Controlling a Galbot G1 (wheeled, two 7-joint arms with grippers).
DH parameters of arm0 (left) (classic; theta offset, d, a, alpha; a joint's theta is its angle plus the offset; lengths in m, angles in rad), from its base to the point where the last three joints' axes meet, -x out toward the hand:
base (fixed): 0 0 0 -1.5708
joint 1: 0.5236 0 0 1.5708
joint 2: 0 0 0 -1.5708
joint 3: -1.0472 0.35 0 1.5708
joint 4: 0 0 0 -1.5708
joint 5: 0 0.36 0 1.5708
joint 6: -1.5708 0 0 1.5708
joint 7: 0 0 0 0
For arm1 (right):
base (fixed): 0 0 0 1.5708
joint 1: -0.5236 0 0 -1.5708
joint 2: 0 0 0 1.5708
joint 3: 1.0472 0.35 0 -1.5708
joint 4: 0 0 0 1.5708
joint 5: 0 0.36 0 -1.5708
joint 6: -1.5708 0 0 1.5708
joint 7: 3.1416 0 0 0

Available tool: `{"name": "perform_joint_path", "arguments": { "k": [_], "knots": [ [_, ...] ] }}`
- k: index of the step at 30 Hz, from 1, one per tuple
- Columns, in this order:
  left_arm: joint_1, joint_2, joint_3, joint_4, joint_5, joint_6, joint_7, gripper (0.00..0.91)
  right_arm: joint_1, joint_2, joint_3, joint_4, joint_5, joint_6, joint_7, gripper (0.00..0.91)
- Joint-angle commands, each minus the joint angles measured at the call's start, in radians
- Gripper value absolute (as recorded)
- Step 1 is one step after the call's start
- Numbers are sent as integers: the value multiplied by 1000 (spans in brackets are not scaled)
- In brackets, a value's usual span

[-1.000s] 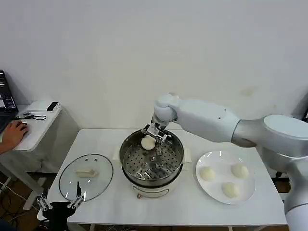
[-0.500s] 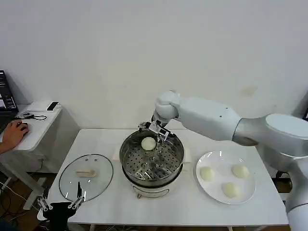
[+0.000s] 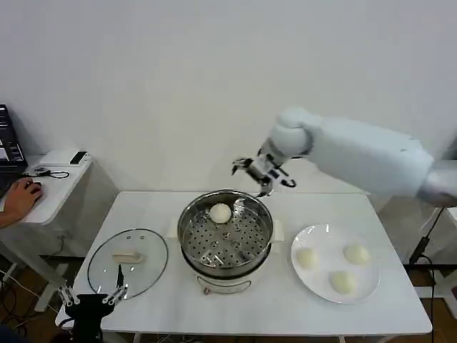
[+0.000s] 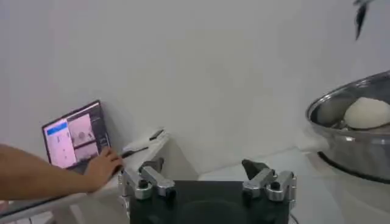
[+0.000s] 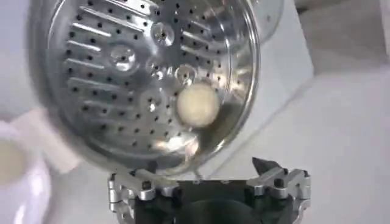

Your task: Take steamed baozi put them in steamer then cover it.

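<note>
So one bun (image 3: 220, 213) sits on the holed tray at the back of the steamer (image 3: 226, 266), toward the wall side, which leaves room in front for the rest. The right gripper (image 3: 261, 174) hangs above the pot's far rim with its fingers spread and nothing between them. The other three buns (image 3: 307, 258) wait on the white plate (image 3: 364, 289) to the right of the pot, close enough for a short reach. The glass lid (image 3: 128, 262) lies flat on the table (image 3: 285, 314) left of the pot, handle up, right by the left gripper (image 3: 89, 299), which is parked high above the table's front edge with fingers apart. My guess is that arm handles the lid.
</note>
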Motion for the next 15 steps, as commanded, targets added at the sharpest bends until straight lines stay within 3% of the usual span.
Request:
{"name": "perform_joint_path", "arguments": {
  "k": [1,7,15],
  "knots": [
    [-26,40,-8,4,-48,9,9,907,-10,-381,-88,212,55,-177,39,907],
    [-40,53,2,8,-48,8,14,907,-227,-439,-3,224,-19,-208,34,907],
    [-40,33,27,17,-34,6,15,907,-479,-388,190,151,-73,-246,43,907]
  ]
}}
